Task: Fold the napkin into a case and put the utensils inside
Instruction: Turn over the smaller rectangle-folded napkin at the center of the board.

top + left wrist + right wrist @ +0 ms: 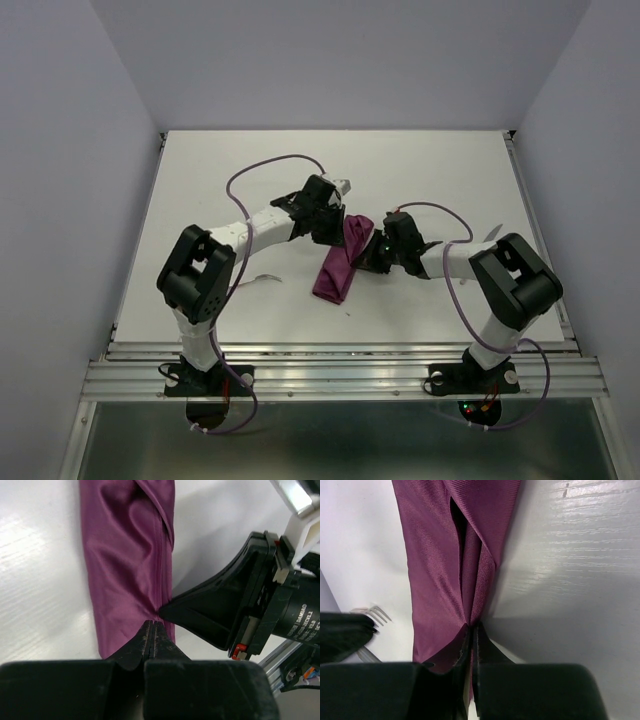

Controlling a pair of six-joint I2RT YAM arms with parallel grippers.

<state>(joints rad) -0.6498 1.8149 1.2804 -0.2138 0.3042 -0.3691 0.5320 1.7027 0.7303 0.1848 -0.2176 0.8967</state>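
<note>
The burgundy napkin (335, 275) lies folded into a narrow strip at the middle of the white table (200, 180). In the left wrist view the napkin (125, 555) has creases running under my left gripper (153, 624), which is shut on nothing above the cloth. My right gripper (472, 626) is shut on a raised fold of the napkin (440, 570), with cloth showing between its jaws. From above, the left gripper (335, 228) sits at the strip's far end and the right gripper (362, 258) at its right edge. A pale utensil (265, 278) lies left of the napkin, and a fork's tines (376, 614) show.
The right gripper's black fingers (200, 610) reach in close beside the left gripper's tip. White walls enclose the table on three sides. A metal rail (340, 365) runs along the near edge by the arm bases.
</note>
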